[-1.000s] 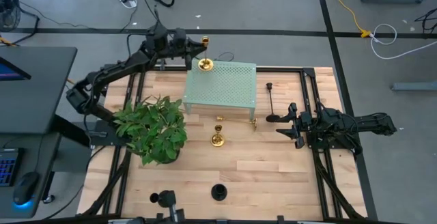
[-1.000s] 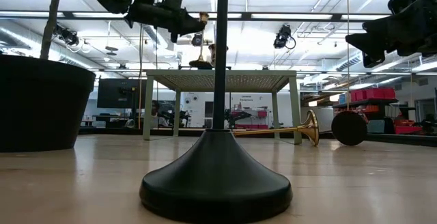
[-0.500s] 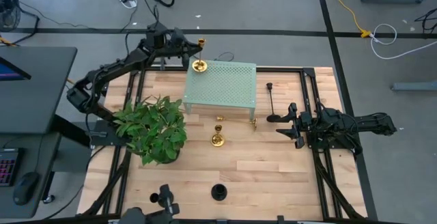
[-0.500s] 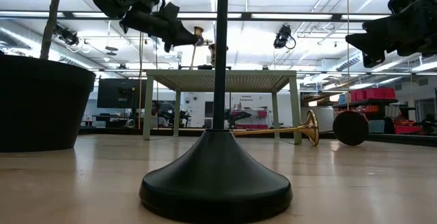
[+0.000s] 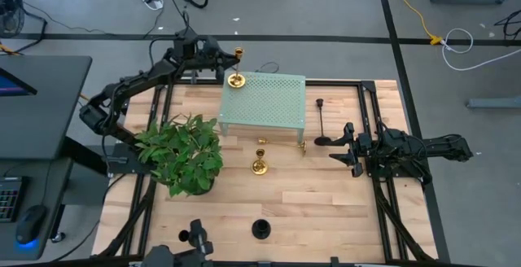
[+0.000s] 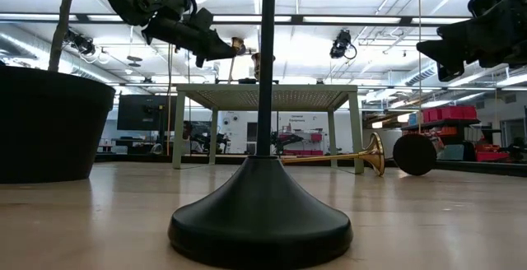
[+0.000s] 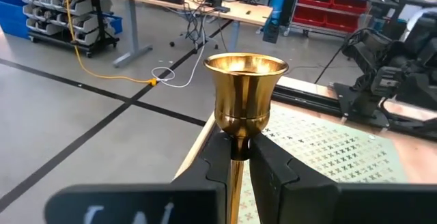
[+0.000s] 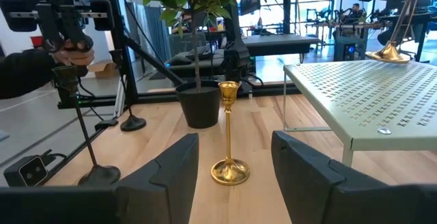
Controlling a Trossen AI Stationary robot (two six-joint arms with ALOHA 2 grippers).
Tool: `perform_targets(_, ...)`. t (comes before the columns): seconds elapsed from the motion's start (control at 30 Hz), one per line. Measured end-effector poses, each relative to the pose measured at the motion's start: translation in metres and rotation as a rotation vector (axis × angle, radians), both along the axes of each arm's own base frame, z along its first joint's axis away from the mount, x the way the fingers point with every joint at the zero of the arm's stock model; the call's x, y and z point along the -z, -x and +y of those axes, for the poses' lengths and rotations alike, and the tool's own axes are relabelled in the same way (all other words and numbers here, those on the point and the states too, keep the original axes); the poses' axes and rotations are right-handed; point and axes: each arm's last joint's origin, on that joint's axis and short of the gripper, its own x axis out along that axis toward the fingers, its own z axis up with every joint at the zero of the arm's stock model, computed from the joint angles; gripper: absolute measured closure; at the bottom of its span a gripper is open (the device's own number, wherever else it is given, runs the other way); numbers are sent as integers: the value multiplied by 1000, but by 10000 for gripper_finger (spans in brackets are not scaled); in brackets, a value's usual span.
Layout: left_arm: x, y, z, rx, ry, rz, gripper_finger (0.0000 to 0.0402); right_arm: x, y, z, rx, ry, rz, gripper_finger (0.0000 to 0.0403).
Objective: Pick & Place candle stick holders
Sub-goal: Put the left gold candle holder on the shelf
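My left gripper [image 5: 228,62] is shut on a gold candle stick holder [image 5: 237,70] at the far left corner of the pale green perforated stand [image 5: 264,100]. A second gold holder [image 5: 260,163] stands upright on its base on the table in front of the stand. A third gold one [image 6: 346,156] lies on its side just in front of the stand. One black holder [image 5: 322,122] lies on its side to the right of the stand. Another black one [image 5: 260,229] stands near the front edge. My right gripper [image 5: 340,148] is open and empty beside the lying black holder. My left gripper pinches the gold holder's thin stem [image 7: 237,157] just below its cup [image 7: 246,80], between the two fingers. The fingers come from the table's left, slanting a little downward, across the stem. The holder is tilted, its base [image 8: 390,52] at the stand's far left corner.
A leafy potted plant [image 5: 183,153] stands at the table's left, close to the stand. The black frame rails [image 5: 370,129] run along both sides of the table. A person's hand holding a controller [image 8: 65,36] shows in the room beyond the table.
My left gripper has gone toward the table's left edge, still shut on the gold holder. The holder's base has come down and left onto the stand's far left corner, and the holder has tipped more.
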Motion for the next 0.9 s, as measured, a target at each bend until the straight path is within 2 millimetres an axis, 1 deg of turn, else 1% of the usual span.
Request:
perform_targets(0.6, -1, 1, 1, -13, -11, -1, 370, 0, 0, 0, 0, 0, 0, 218)
perform_targets(0.7, 6, -7, 1, 1, -1, 7, 370, 0, 0, 0, 0, 0, 0, 218)
perform_targets(0.77, 10, -9, 4, -22, -2, 13, 369, 0, 0, 0, 0, 0, 0, 218)
perform_targets(0.9, 15, -12, 9, -15, 5, 8, 369, 0, 0, 0, 0, 0, 0, 218)
